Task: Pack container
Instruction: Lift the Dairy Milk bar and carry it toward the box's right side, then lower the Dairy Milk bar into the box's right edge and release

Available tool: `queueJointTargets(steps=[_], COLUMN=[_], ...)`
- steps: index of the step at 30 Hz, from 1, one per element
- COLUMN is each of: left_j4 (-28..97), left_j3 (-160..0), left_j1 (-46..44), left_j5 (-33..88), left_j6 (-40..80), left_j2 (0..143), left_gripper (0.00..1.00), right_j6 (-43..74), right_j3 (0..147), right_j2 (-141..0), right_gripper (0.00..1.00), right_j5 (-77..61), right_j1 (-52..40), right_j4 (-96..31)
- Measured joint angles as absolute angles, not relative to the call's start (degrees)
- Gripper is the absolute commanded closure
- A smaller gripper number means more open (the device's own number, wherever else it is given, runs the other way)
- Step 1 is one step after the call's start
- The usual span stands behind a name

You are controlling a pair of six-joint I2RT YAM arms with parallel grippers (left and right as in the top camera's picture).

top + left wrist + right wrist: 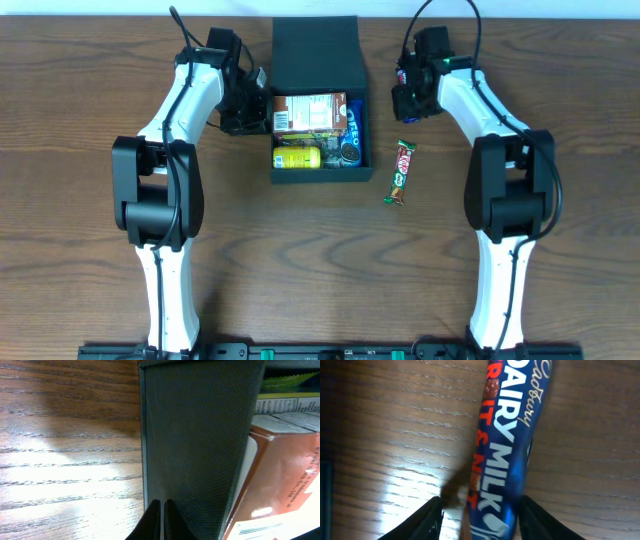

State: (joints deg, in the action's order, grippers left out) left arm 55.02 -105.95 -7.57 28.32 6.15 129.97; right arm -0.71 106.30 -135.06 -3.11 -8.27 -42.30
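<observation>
A: R pincer?
B: Off the container's right wall, half-wide astride the Dairy Milk bar. Bar's long axis runs betw. the fingers; gap one side, not clamped yet.
A: L pincer?
B: Shut, empty, just beside container's left wall.
A: Obstacles?
B: KitKat right of container, on surface. Probably clear.

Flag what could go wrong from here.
The blue Cadbury Dairy Milk chocolate bar lies off-centre between the jaws of the right gripper, so it may twist or slip. The matte black square cardboard box looks crowded with a brown carton, a yellow packet and a blue Oreo pack; the bar may not fit flat. The shut left gripper beside the box wall could nudge it.
</observation>
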Motion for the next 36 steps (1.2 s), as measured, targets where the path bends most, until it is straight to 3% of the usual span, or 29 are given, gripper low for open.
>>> queueJointTargets(steps=[16,22,36], left_j4=[55.0,55.1,55.0], left_j3=[-106.0,-106.0,-106.0], left_j1=[-7.6,-7.6,-7.6], left_j5=[28.3,28.3,28.3], left_j6=[6.2,6.2,6.2], left_j2=[130.0,130.0,130.0], left_gripper=[0.94,0.94,0.94], right_j6=[-0.6,-0.3,7.9], right_j3=[106.3,108.7,128.1], right_j2=[-135.1,-135.1,-127.1], right_gripper=[0.82,0.98,0.98], right_j5=[-3.0,-3.0,-3.0], right_j1=[-8.3,-8.3,-12.5], right_j4=[-43.0,-51.1,-75.7])
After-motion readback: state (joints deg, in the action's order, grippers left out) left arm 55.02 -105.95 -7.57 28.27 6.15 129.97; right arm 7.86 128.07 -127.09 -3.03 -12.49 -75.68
